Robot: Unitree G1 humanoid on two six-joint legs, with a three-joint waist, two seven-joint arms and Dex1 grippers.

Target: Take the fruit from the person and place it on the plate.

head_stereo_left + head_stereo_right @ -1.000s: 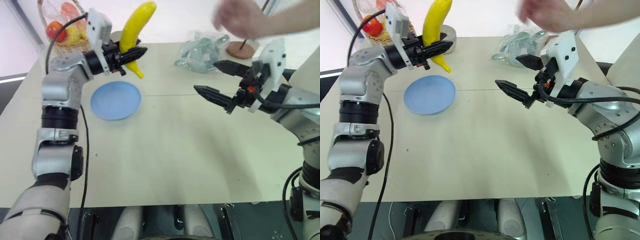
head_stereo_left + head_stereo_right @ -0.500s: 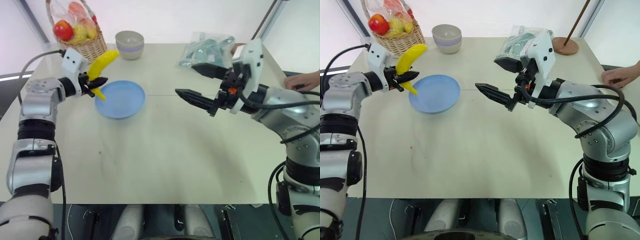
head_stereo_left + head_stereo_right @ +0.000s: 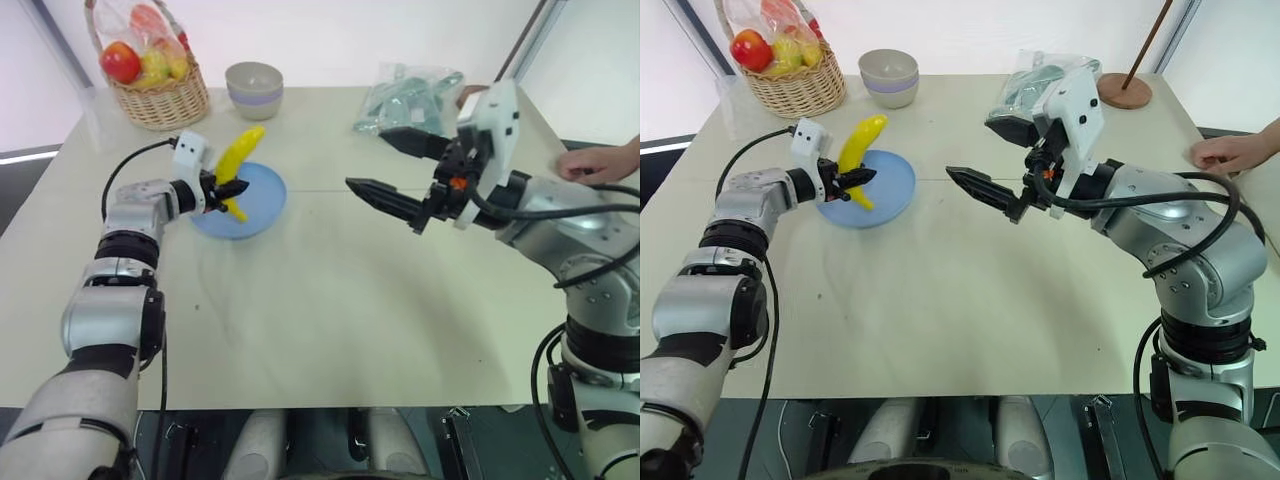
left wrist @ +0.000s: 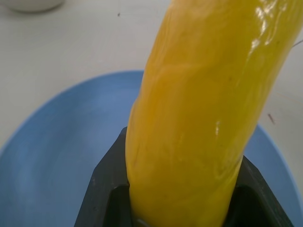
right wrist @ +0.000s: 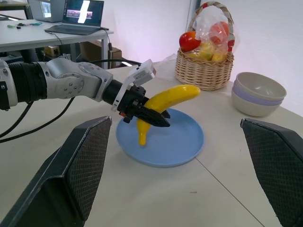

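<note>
The left pincer [image 3: 228, 189], clamped on the banana [image 3: 240, 165], is bringing it down from high above to just over the plate [image 3: 262, 203], nearing release, while the right pincer [image 3: 386, 170] is hanging wide and empty.

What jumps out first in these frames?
The yellow banana, clamped in the left gripper and tilted up over the blue plate at the table's far left. Next, the right gripper, jaws wide open and empty, poised above mid-table. A person's hand rests at the table's right edge.
</note>
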